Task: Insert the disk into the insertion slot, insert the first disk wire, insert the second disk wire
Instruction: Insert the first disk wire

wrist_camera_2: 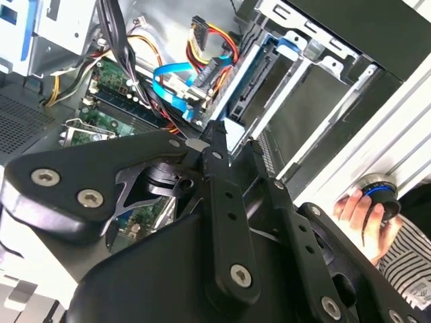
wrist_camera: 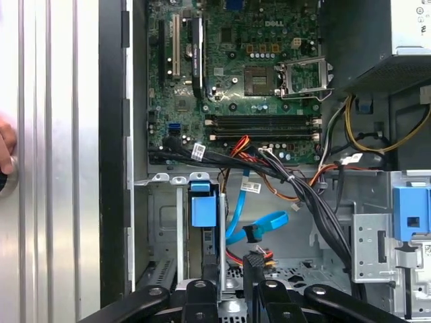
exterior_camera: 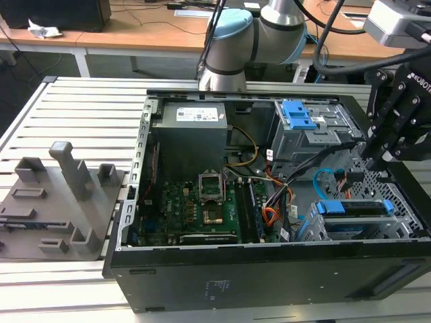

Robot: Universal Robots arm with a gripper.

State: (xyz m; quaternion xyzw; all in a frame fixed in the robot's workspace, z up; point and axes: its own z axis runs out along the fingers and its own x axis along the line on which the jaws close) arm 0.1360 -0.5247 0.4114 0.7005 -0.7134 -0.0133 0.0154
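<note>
One disk sits in the slot at the exterior view's right; two wires, an orange bundle and a blue cable, lie loose just beside it, seemingly unplugged. The one gripper hovers over them, jaws slightly apart and empty, and could, I judge, snag the blue loop or seat a plug crooked.

Table: silver ribbed metal slats running across the exterior view from left to right, soft glare along the ridges. Behind it stands a wooden desk on white legs; the space beneath is dark. On the desk are a black box, a crumpled white scrap (paper or cloth, cannot tell) and loose cables. Light even, no hard shadows.
</note>
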